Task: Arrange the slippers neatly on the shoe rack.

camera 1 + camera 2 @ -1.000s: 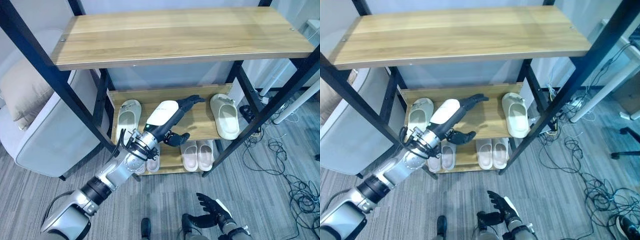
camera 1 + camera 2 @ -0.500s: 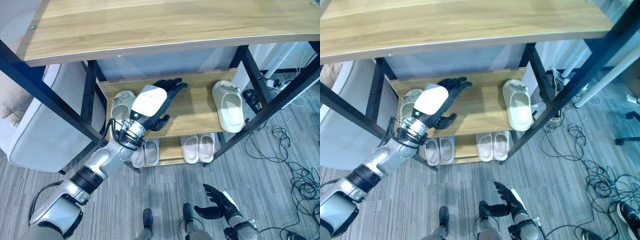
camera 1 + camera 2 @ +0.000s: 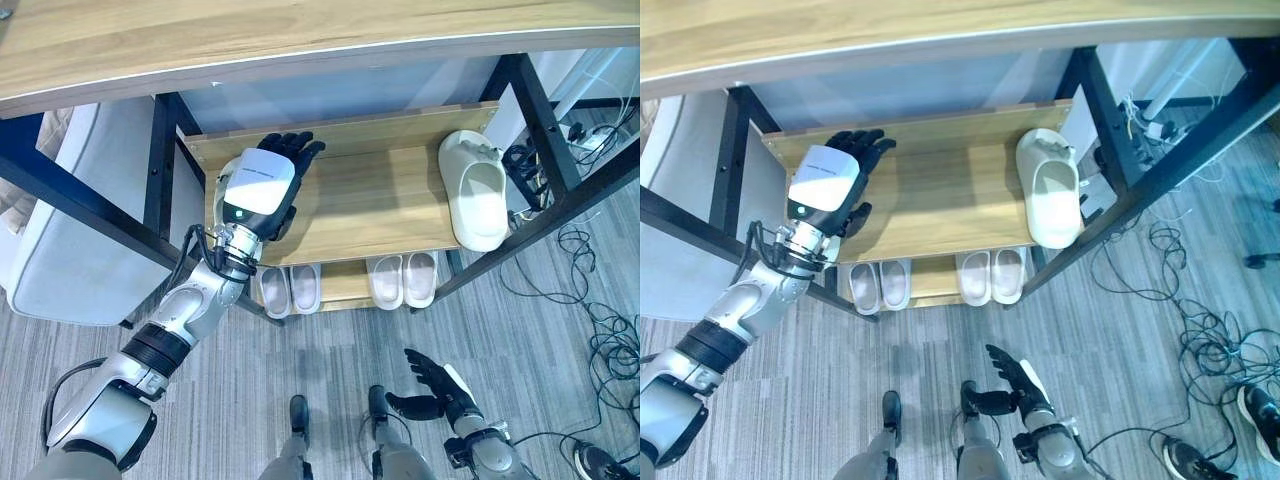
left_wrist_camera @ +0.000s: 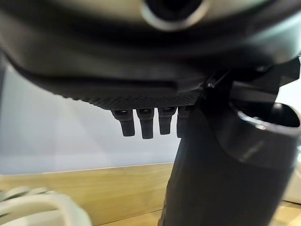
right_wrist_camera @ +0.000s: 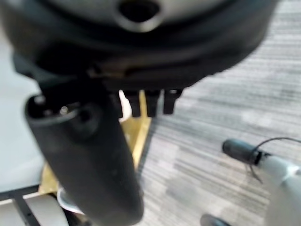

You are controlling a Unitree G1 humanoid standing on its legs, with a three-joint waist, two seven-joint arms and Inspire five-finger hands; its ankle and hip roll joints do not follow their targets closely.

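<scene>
On the middle shelf (image 3: 380, 205) of the shoe rack, one cream slipper (image 3: 478, 200) is seen at the right end. Another is hidden beneath the left hand (image 3: 262, 185), whose fingers are extended, so contact cannot be judged; it could be shoved askew. Low down, the right hand (image 3: 432, 385) is held spread.

The shoe rack (image 3: 400, 200) has matt wood-grain shelves on black metal posts; the slipper (image 3: 478, 200) looks smooth, matt, foam-like.
</scene>
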